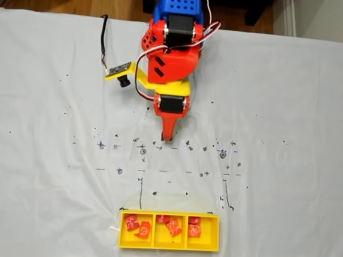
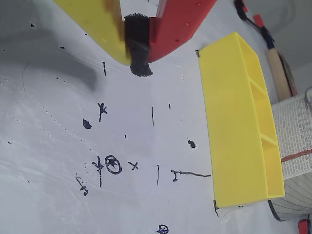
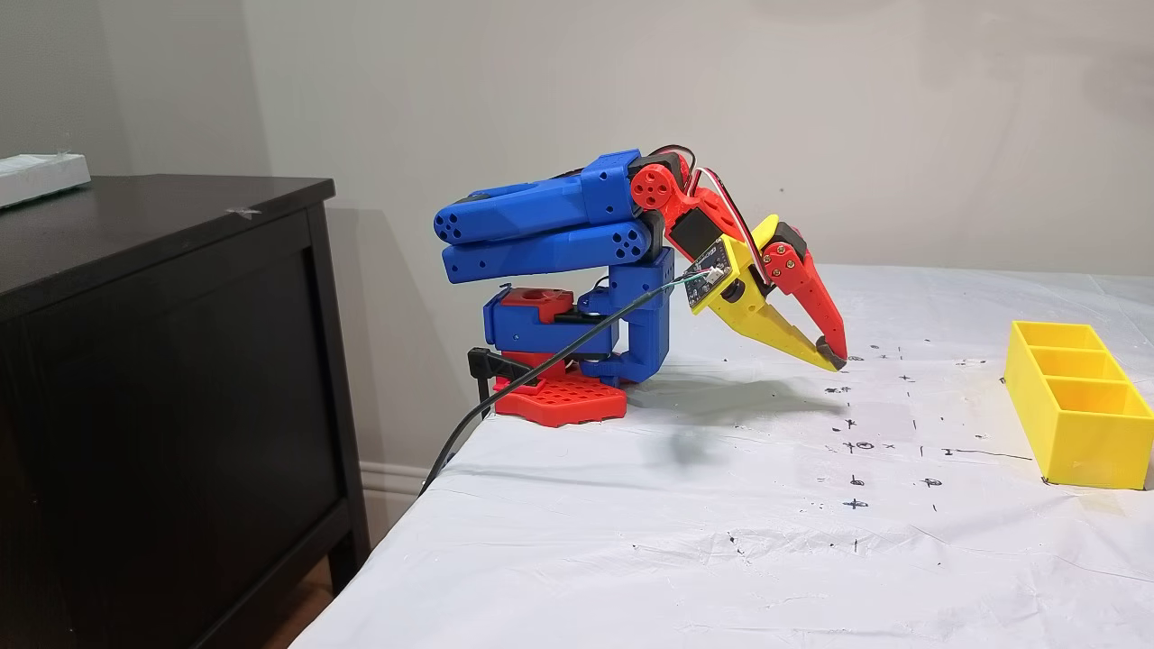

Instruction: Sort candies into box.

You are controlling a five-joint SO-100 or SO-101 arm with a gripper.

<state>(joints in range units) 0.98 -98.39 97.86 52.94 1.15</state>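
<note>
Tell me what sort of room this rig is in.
Probably a room at home, not a lab: a white sheet marked with pen covers the table, a dark wooden cabinet stands beside it, and wooden flooring shows beyond.

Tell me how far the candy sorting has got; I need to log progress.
It looks finished. In a fixed view the candies all lie inside the box, two per compartment, with no candy seen on the white sheet. Nothing is in hand: the gripper is pulled back from the box, its fingers closed on nothing. Nothing appears left to do.
</note>
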